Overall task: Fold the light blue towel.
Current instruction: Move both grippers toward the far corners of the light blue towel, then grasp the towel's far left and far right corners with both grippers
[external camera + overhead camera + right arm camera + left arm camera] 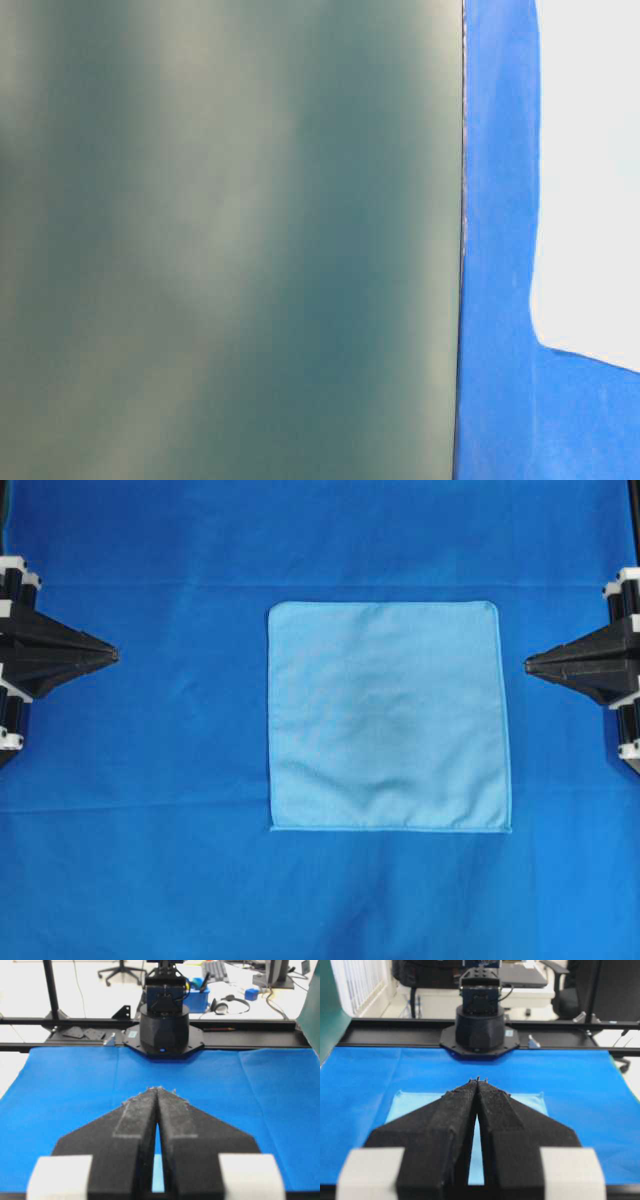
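Centred on royal-blue table cover (150,880), light blue towel (388,717) flat, unlabelled

Bright, even light with hardly any shadows, but the left part of the table-level view is very blurry (just fuzzy green and grey).
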`<state>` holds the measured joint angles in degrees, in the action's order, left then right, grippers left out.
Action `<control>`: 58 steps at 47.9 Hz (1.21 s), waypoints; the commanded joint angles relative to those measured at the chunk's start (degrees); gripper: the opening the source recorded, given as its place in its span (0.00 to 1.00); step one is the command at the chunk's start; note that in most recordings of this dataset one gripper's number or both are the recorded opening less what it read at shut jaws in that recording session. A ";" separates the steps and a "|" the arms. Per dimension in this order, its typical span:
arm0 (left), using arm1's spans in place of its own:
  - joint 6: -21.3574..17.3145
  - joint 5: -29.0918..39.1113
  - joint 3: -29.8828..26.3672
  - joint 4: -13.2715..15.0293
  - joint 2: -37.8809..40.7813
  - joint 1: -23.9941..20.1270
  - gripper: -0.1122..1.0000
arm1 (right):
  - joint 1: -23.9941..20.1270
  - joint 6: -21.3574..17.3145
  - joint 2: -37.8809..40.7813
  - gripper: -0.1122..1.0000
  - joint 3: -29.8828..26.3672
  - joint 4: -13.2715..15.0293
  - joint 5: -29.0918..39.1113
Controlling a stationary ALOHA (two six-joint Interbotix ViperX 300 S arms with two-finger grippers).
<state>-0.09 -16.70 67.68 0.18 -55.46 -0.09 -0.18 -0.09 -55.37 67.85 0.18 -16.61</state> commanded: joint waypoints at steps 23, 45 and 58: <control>0.88 -0.62 -9.67 1.67 20.57 -10.02 0.10 | 16.79 -0.97 1.85 0.10 -5.71 -2.02 20.83; 0.97 -1.32 -19.16 1.67 47.37 -17.23 0.81 | 29.97 -2.02 25.31 0.64 -4.92 -2.55 22.59; 1.05 -4.75 -22.41 1.67 60.29 -20.30 0.87 | 31.82 -1.93 41.13 0.62 -5.10 -1.67 15.82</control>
<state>0.88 -20.21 46.93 1.76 2.81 -19.42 31.29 -2.02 -17.05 63.81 -1.76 1.67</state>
